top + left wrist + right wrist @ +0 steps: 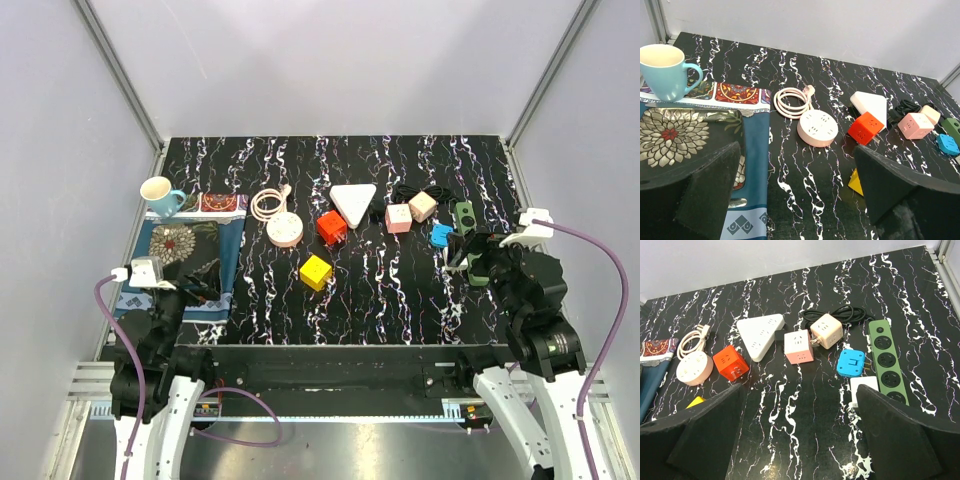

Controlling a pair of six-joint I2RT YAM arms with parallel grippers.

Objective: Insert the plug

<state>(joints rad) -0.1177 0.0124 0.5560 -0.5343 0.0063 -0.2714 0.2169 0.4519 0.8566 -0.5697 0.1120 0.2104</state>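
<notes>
A round pink socket hub lies mid-table, its coiled pink cable ending in a loose plug. A blue plug adapter and a white adapter lie beside the green power strip. My left gripper is open above the right side of the cloth, nothing between its fingers. Also open and holding nothing, my right gripper hovers near the table's right side, just short of the white adapter. Both grippers show in the top view, left and right.
A white triangular strip, red cube, yellow cube, pink cube and beige cube with a black cable crowd the middle. A blue mug stands on the patterned cloth at left.
</notes>
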